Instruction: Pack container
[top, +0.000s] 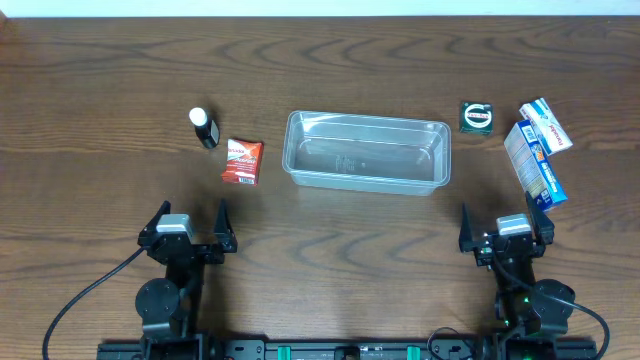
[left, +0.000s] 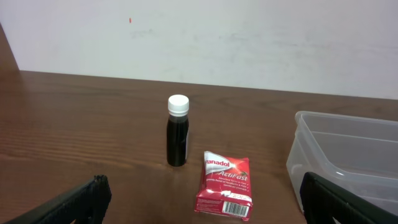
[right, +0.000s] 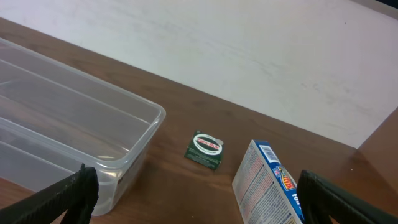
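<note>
Both grippers stand with their jaws wide apart and hold nothing. Left gripper (top: 192, 210) and right gripper (top: 503, 212) are at the near edge of the dark brown wooden table (top: 330, 265), well apart from each other, and both face the far side.

The clear, colourless plastic container (top: 366, 152), a rectangular tub with rounded corners and a rim, lies ahead of the two grippers, between them and somewhat nearer to the right one. It touches no gripper and nothing lies inside it. In the left wrist view its corner shows ahead and to the right of the left fingers (left: 68, 204). In the right wrist view it fills the space ahead and to the left.

The blue and white cardboard box (top: 535, 168) is just ahead of the right gripper, on its right side, and it lies slanted. Its near end is very close to the outer right finger; I cannot tell if they touch. At its far end there is a white, blue and red part, and I cannot tell if this is a second box.

The red flat packet with white writing (top: 242, 161) lies ahead of the left gripper, a little to its right, near the left end of the container.

The small dark bottle with a white cap (top: 204, 128) stands upright beyond the red packet, just to its left.

The small dark green square packet (top: 477, 116) lies far ahead of the right gripper, between the container and the box.
</note>
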